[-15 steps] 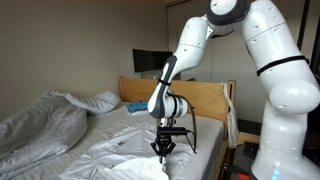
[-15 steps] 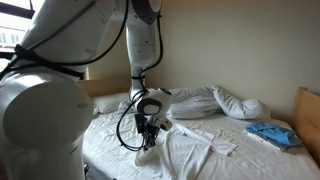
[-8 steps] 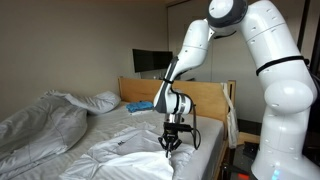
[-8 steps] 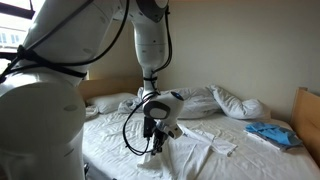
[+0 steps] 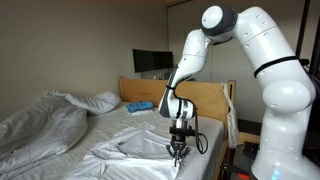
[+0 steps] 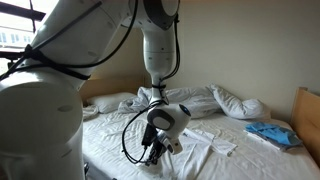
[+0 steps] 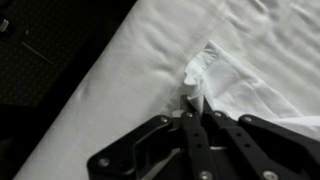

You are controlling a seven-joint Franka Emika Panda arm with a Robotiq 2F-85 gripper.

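- The gripper (image 7: 194, 103) has its jaws pressed together, pinching a small puckered corner of the white garment (image 7: 255, 80) just right of centre in the wrist view.
- The white garment is thin, creased fabric. Its pinched edge bunches into tight folds at the fingertips, and the rest trails off toward the right edge of the wrist view.
- In an exterior view the white garment (image 5: 130, 150) lies rumpled in the lower middle of the frame. The gripper (image 5: 178, 150) points down at a tilt at its right end, near the side of the mattress.
- In an exterior view the white garment (image 6: 205, 140) spreads flat across the centre of the bed, with the gripper (image 6: 155, 152) low at its left end.
- The bed sheet (image 7: 120, 80) under it is white and fairly smooth. It runs diagonally through the wrist view, with dark floor (image 7: 40, 50) in the upper left.
- A crumpled white duvet (image 5: 40, 125) fills the left of an exterior view, with a pillow (image 5: 100, 100) beside it.
- A blue cloth (image 6: 270, 133) lies at the right of the bed, well apart from the gripper.
- A wooden bed frame (image 5: 205, 98) stands behind the arm, and a dark screen (image 5: 150, 62) sits against the pale wall (image 5: 70, 40).
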